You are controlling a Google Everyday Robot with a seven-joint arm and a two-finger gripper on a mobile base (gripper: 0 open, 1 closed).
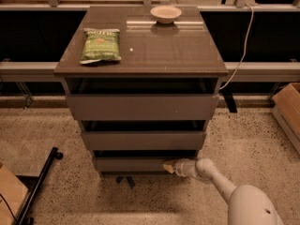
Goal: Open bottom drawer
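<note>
The flat grey-brown handle-less bottom drawer [131, 164], lowest of the three, stretches leftward from the tan-tipped gripper [169, 166], which sits low at its front's right end, pointing left; its grip I cannot tell.

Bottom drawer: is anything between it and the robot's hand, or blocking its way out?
Nothing visible, either way. The hand is right at the front of the bottom drawer, near its right end.
</note>
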